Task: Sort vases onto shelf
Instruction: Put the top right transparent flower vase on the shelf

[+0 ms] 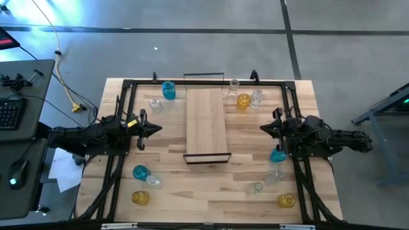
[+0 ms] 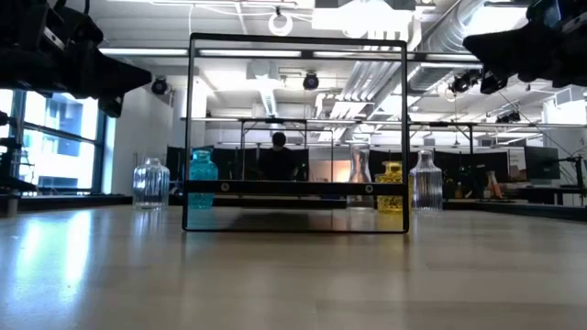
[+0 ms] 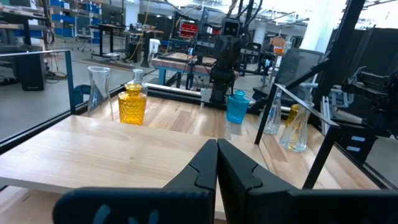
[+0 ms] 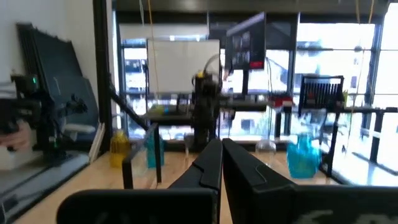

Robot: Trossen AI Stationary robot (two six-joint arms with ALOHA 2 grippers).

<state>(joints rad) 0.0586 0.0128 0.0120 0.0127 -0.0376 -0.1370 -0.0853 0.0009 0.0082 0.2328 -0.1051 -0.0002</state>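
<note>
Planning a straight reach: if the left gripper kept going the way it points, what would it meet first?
Probably the shelf: the shut left gripper points at its long side, no vase between. It may ride above the board, so it could pass over it.

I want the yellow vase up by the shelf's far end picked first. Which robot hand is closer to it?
The right gripper is closer: the yellow vase stands just beyond it, on its side of the shelf. The left gripper waits across the shelf.
</note>
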